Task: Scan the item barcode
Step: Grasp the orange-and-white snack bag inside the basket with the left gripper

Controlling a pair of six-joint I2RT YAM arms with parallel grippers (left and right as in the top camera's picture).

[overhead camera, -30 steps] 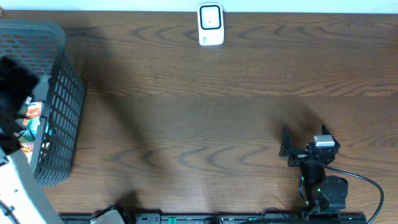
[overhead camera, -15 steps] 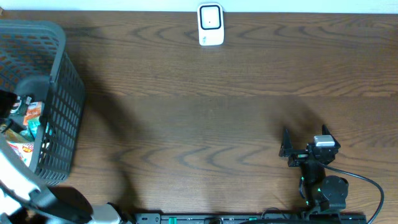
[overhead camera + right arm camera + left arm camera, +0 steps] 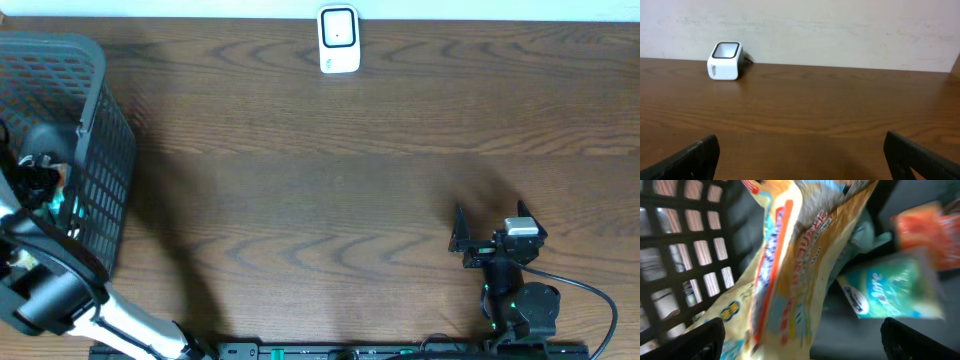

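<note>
A light, crinkly snack pouch (image 3: 790,265), likely slippery and best pinched at a flat sealed edge, is seen in the basket (image 3: 105,170) at far left, framed by the empty, spread left gripper (image 3: 802,337), the right gripper (image 3: 462,235) parked open at lower right

Left arm (image 3: 50,295) black with a white link; right arm (image 3: 515,290) black, cabled, green-lit.

This looks to me like a mock shop checkout rigged on a test bench. My arms share a dark brown wood-grain table (image 3: 340,170) set against a plain pale wall (image 3: 840,30). At 12 o'clock stands a small white boxy barcode scanner (image 3: 339,40). At 9 o'clock sits a grey plastic mesh shopping basket (image 3: 105,170) holding retail goods: a yellow printed snack packet (image 3: 790,265) and a teal printed packet (image 3: 885,290).
</note>
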